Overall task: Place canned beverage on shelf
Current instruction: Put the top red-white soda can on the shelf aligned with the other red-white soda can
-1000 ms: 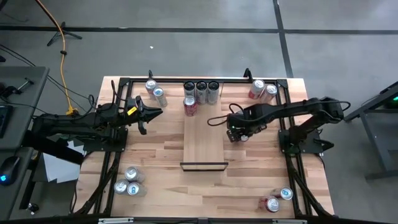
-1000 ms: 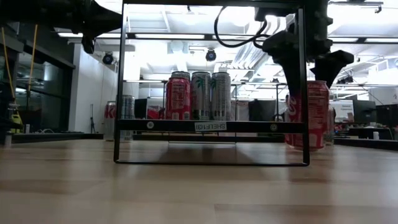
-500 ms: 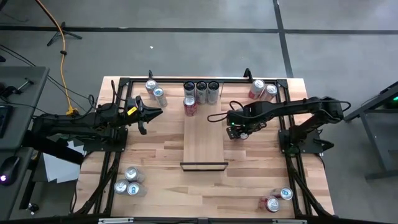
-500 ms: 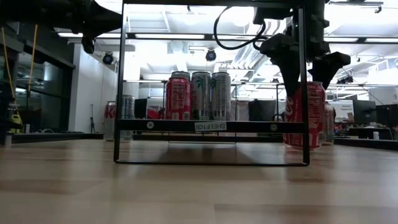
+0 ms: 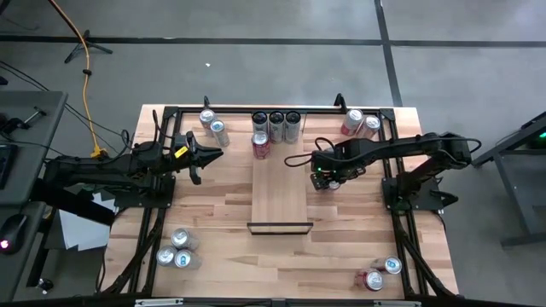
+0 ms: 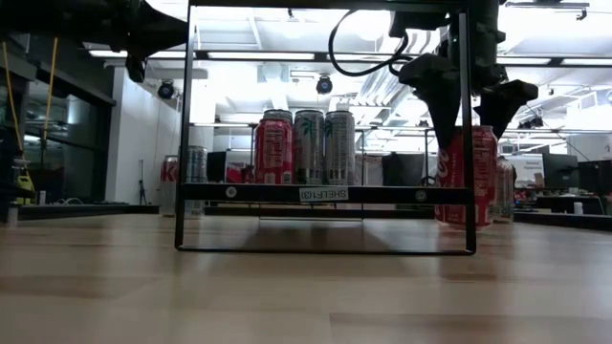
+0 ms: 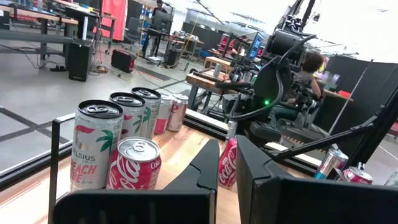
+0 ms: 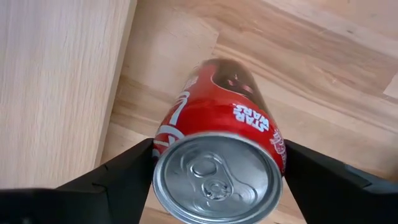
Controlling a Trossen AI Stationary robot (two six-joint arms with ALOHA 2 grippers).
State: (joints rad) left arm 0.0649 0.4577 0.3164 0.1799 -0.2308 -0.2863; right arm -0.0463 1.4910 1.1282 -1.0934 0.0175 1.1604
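surface: butcher-block table (image 5: 213, 213) inside a black rail frame (image 5: 162, 153); grey concrete floor around it.
shelf (image 5: 280, 192): pale wood panel lying along the table's middle, black edge bar at its near short end.
cans on shelf: three tall cans (image 5: 275, 125) in a row at the far end, a red can (image 5: 261, 144) just in front of them.
target can (image 8: 221, 162): red coca-cola can, upright on the table just beside the shelf's right edge, not on it.
right gripper (image 5: 325, 180): above the target can, fingers (image 8: 118, 177) spread wide on either side of it; cannot tell if they touch it.
left gripper (image 5: 203, 156): fingers closed, empty, waiting at far left of table.
other cans: pairs and groups near the table's four corners.
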